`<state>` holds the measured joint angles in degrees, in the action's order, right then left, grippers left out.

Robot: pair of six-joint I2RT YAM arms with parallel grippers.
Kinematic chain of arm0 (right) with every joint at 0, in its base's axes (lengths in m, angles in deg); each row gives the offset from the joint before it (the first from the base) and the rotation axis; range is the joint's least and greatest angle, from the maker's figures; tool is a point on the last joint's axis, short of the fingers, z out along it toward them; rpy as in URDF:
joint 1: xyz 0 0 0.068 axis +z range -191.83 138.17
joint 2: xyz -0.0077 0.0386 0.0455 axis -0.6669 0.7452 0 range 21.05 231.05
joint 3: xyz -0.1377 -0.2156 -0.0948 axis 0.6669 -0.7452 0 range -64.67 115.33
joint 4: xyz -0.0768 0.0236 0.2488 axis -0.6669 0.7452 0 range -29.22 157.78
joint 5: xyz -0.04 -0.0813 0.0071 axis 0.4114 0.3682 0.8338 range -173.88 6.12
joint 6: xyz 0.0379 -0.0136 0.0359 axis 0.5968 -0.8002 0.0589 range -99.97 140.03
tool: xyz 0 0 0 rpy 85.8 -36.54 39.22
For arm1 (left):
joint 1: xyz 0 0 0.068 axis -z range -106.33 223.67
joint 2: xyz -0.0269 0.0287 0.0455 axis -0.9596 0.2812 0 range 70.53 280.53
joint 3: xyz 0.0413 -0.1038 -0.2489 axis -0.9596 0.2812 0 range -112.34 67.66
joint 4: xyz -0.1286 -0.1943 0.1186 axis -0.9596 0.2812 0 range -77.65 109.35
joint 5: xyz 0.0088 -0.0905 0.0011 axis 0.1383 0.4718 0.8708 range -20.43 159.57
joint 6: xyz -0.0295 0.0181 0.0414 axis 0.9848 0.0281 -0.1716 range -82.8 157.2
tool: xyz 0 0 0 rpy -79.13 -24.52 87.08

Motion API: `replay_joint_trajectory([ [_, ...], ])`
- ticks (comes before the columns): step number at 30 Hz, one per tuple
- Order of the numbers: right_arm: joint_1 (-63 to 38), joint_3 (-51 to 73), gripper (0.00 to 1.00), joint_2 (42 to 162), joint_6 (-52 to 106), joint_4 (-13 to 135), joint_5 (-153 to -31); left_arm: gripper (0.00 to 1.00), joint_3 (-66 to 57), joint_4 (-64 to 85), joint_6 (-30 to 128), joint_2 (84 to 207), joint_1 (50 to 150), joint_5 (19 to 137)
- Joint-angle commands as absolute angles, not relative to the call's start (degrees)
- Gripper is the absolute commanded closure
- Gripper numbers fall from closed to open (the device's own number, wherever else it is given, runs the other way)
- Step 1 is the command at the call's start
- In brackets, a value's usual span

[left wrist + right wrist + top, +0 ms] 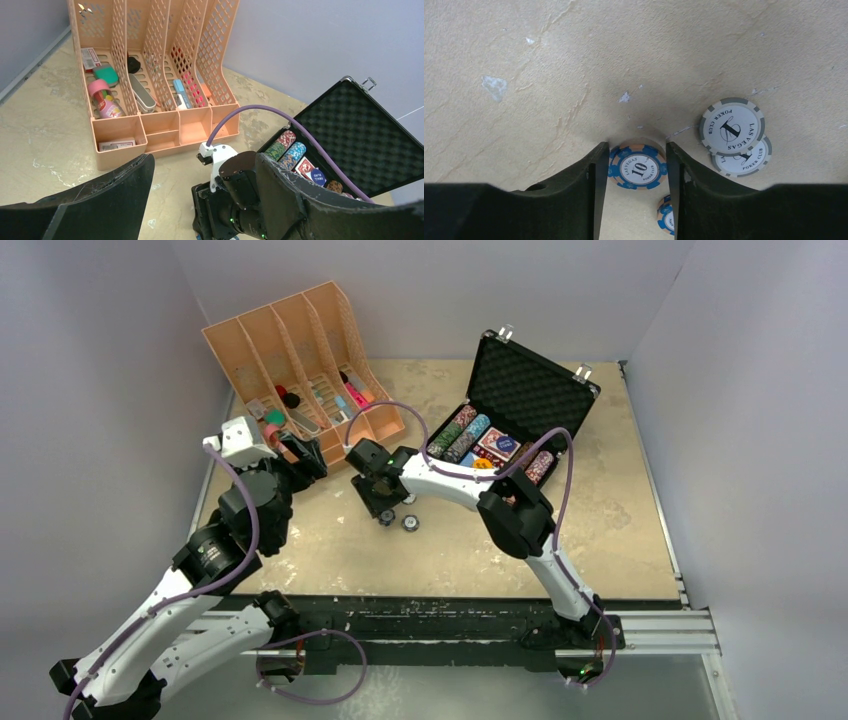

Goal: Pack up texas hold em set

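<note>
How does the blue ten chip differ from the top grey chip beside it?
The blue chip reads 10; the grey chip reads 1. The blue chip sits between the right gripper's fingers; the grey chip lies free, overlapping a second grey chip. Both lie face up, marked Las Vegas Poker Club.

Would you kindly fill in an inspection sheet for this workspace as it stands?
Surface: beige table, scuffed.
Job's things: black briefcase open, chips and cards inside; blue 10 chip, second blue chip and two grey chips loose on table.
Clutter: orange organiser holding small items.
Grippers: left gripper open, empty; right gripper partly open around the blue 10 chip.
Cables: purple cables looped along both arms.
Surroundings: grey walls.
</note>
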<state>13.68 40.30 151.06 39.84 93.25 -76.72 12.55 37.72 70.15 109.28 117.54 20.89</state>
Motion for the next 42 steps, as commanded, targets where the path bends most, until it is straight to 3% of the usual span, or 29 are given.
replay_joint_trajectory([
  [1, 14.12, 40.71, 0.48, 147.65, 38.4, 94.7, -77.65, 0.27, 12.77, 36.1, 70.16, 109.21, 117.38, 20.53],
  [6, 14.49, 40.63, 0.4, 147.33, 38.1, 94.61, -77.02, 0.27, 12.85, 36.17, 70.14, 109.04, 117.4, 20.45],
  [16, 16.81, 39.92, 0.39, 149.68, 36.81, 98.49, -72.8, 0.27, 13.28, 35.95, 70.43, 108.75, 117.41, 20.09],
  [20, 16.98, 39.63, 0.47, 150.53, 36.98, 99.21, -72.71, 0.27, 13.38, 36.05, 70.43, 108.68, 117.36, 19.96],
  [24, 16.91, 38.39, 0.65, 151.02, 38.67, 98.83, -73.43, 0.27, 13.37, 36.08, 70.43, 108.54, 117.35, 19.91],
  [27, 16.85, 38.4, 0.74, 151.76, 39.95, 98.12, -71.08, 0.27, 13.44, 36.08, 70.43, 108.52, 117.35, 19.92],
  [33, 16.59, 38.02, 0.82, 148.25, 42.47, 95.13, -68.76, 0.27, 14.19, 36.71, 72.14, 108.55, 117.35, 20.48],
  [42, 13.43, 33.17, 0.82, 136.44, 46.51, 89.6, -71.38, 0.25, 19.34, 41.97, 87.36, 109.4, 117.39, 18.91],
])
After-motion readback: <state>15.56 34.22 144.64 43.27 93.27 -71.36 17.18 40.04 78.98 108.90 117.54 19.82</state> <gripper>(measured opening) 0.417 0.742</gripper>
